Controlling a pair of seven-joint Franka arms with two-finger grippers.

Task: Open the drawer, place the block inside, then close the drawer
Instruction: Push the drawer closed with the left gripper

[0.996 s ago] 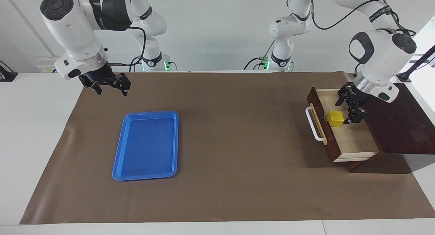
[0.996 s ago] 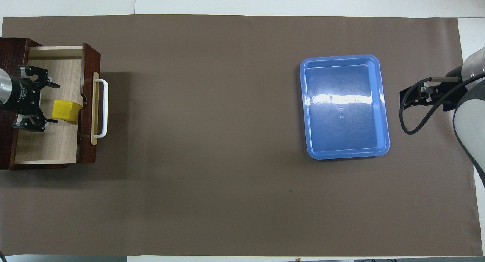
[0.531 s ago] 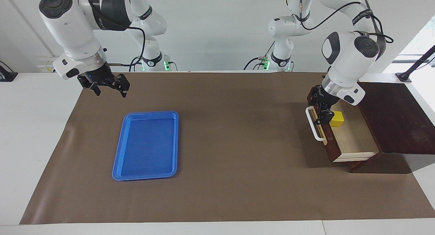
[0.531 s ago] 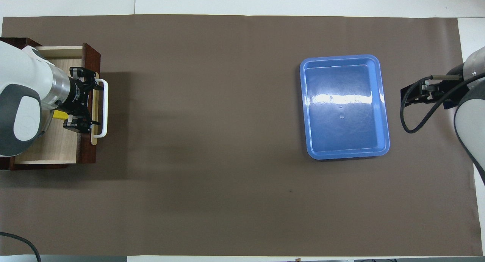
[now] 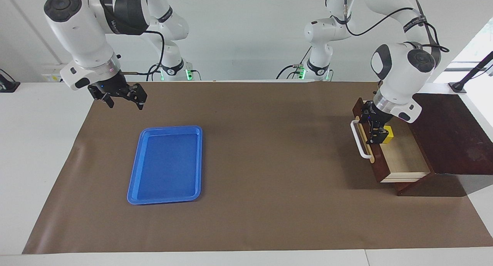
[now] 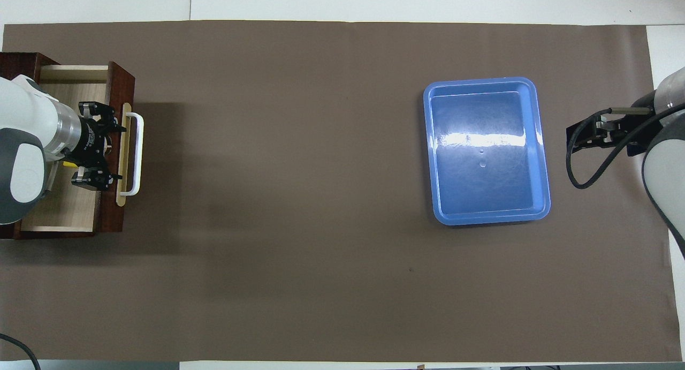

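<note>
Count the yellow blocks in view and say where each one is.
1. The small bright yellow cube lies in the open dark wooden drawer, just inside its front, under the left gripper. Nothing suggests another is hidden.

- Left gripper [image 5: 374, 128], wrist bent down, sits low at the drawer [image 5: 368, 143] front's top edge, fingers spread.
- Right gripper [image 5: 122, 100] waits in the air toward the right arm's end from the drawer, fingers parted.

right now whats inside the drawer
The drawer holds the yellow block on its pale wood floor. The left gripper covers part of the block and the floor nearest the drawer front.
</note>
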